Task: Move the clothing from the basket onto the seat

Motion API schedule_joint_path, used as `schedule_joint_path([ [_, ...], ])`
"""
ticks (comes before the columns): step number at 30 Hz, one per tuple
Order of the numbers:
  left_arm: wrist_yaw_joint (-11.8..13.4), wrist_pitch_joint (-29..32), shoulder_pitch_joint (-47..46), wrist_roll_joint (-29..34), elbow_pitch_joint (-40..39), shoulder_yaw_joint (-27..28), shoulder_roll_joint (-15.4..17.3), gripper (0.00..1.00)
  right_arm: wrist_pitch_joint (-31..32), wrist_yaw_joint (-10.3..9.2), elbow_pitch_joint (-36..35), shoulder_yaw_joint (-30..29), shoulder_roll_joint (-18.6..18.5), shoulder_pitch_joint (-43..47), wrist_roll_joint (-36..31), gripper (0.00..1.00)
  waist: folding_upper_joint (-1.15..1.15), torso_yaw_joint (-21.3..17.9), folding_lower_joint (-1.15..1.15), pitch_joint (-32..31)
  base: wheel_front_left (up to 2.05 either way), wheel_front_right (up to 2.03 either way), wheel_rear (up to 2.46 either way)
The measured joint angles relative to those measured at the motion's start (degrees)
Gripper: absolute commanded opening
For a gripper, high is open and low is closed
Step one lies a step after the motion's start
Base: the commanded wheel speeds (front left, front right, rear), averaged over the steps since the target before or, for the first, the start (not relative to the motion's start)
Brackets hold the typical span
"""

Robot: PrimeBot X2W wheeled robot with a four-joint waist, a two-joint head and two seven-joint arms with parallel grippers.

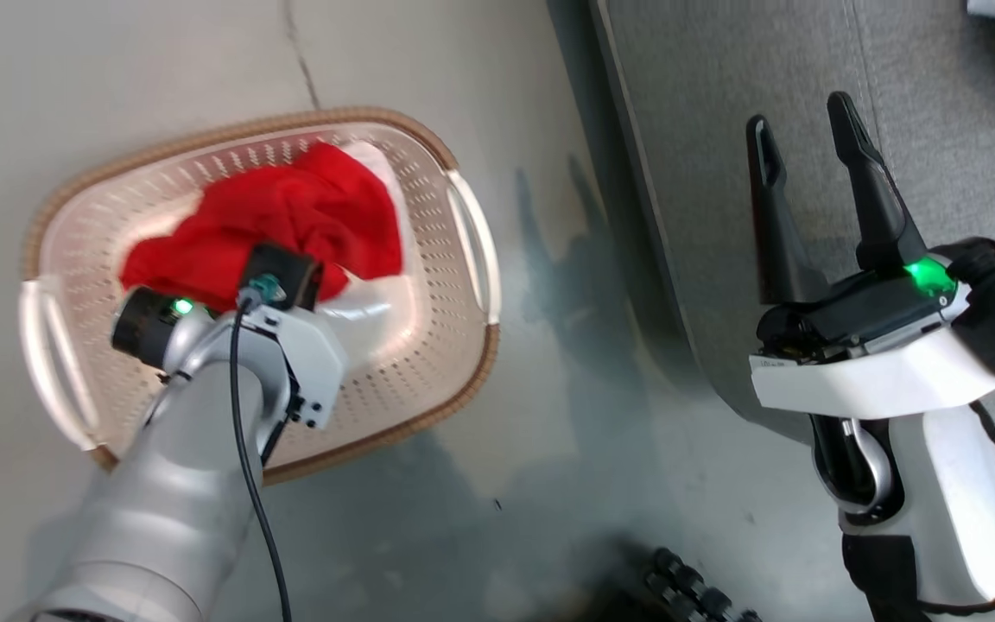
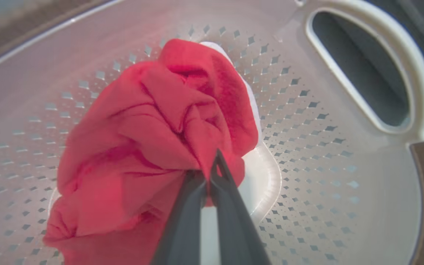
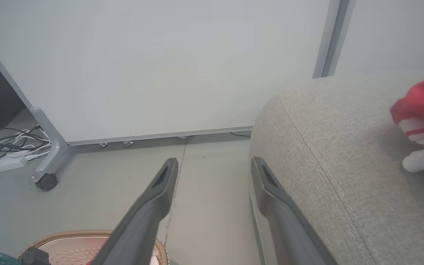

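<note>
The left gripper (image 2: 212, 165) is down inside the basket (image 1: 428, 345), at the left of the head view, its two dark fingers pinched together on a fold at the lower right edge of the clothing (image 2: 149, 140). The clothing is a crumpled red heap on the basket floor, in the centre of the left wrist view, with a sliver of white trim at its upper right. The right gripper (image 1: 801, 121) hangs with its fingers spread and nothing between them, at the right of the head view over the edge of the seat (image 1: 722, 130). Another red garment (image 3: 421, 103) with white bands already lies on the seat, at the right edge of the right wrist view. The fabric looks light, soft and limp — it should lift without effort but will sag and trail below the fingers, so it probably needs raising well clear of the brown rim. A bunched ridge gives the surest hold, since it gathers several layers; this pinch sits nearer the edge, so one thin layer could slip free — a judgement, not something seen.
</note>
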Motion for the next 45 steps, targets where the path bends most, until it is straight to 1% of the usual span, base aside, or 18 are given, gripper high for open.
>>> schedule_joint_path([
  [5,-0.9,-1.88,3.05,-2.35,-3.55,0.47,-0.91,0.0,0.0,0.01,1.2,-1.09,0.07,2.04,-2.0,1.0,0.0,2.68,0.0,-4.66,0.0,0.0,0.0],
  [6,-1.34,-2.13,3.73,-3.09,-4.7,0.83,-0.98,0.0,0.0,0.01,1.42,-1.56,0.05,2.49,-2.49,1.0,0.0,3.27,0.0,-5.61,0.0,0.0,0.0],
  [9,-1.57,-2.37,5.67,-4.77,-8.79,1.32,-1.02,0.0,0.0,0.01,2.13,-3.01,0.08,4.27,-3.2,1.0,0.0,5.21,0.0,-8.35,0.0,0.0,0.0],
  [16,-0.97,-2.45,12.13,-7.11,-25.3,4.93,-1.19,0.0,1.09,0.01,2.42,-4.85,0.08,8.06,-4.47,1.0,0.0,9.41,0.0,-14.99,0.0,0.0,0.0],
  [17,-0.97,-2.45,12.13,-7.11,-25.3,4.93,-1.19,0.0,1.09,0.01,2.42,-4.85,0.08,8.06,-4.47,1.0,0.0,9.41,0.0,-14.99,0.0,0.0,0.0],
  [19,-0.81,-2.45,14.01,-7.1,-29.98,6.11,-1.14,0.0,1.69,0.01,2.11,-5.23,0.05,8.89,-4.77,1.0,0.0,10.46,0.0,-16.79,0.0,0.0,0.0],
  [26,-1.32,-2.46,19.03,-7.44,-44.85,11.21,-1.08,0.0,3.58,0.01,0.44,-6.54,0.07,11.47,-5.24,1.0,0.0,13.29,0.0,-22.27,0.0,0.0,0.0],
  [29,-1.58,-2.46,20.64,-6.89,-49.85,12.73,-1.07,0.0,4.53,0.0,0.21,-6.97,0.07,12.59,-5.22,1.0,0.0,14.02,0.0,-24.42,0.0,0.0,0.0],
  [34,-2.32,-2.46,23.74,-5.35,-55.61,13.8,-1.12,0.0,5.16,0.01,0.31,-6.98,0.07,14.63,-5.22,1.0,0.0,14.36,0.0,-28.02,0.0,0.0,0.0],
  [45,-3.28,-2.47,31.58,-3.87,-64.53,15.68,-0.65,0.0,6.87,0.01,0.31,-6.13,0.07,19.65,-5.16,1.0,0.0,14.7,0.0,-36.4,0.0,0.0,0.0],
])
